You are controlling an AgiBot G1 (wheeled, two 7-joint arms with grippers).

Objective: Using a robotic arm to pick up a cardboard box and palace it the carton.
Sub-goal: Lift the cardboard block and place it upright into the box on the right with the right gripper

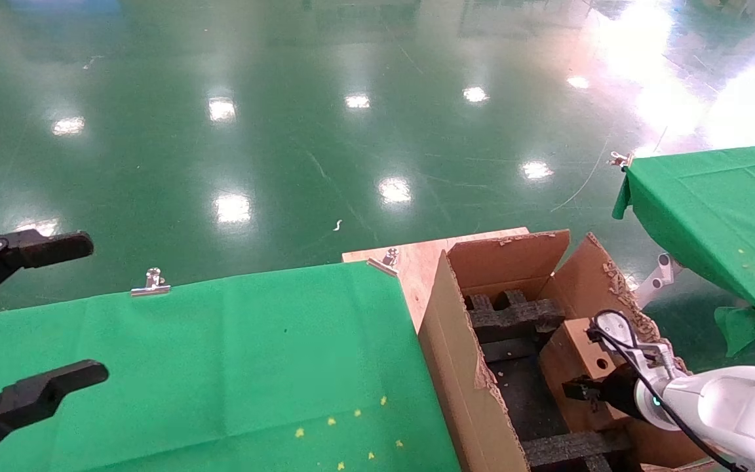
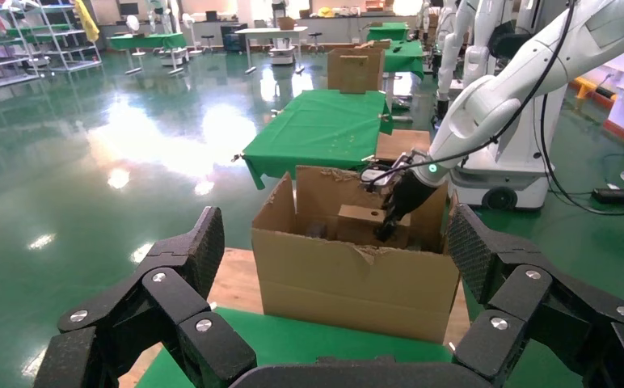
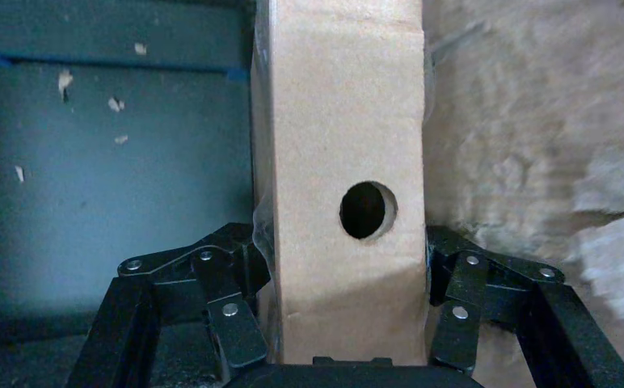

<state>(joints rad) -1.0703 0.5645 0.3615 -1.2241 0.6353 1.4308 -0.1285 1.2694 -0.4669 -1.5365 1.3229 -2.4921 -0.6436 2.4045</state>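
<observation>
While the cardboard box stood on edge inside the carton, against its wall on my right, my right claw held it pinched across its narrow sides, round hole facing me. Black foam inserts lay beside it in the carton. My left claw hung wide apart over the green counter.

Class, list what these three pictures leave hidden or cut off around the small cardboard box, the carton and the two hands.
- Head view: the right hand and the cardboard box partly cover each other, so the grip contact is unclear.
- Right wrist view: the cardboard box fills the middle and runs off the top edge; the carton floor behind it is hidden.
- Left wrist view: the left hand blocks the lower picture; the carton wall hides part of its contents.
</observation>
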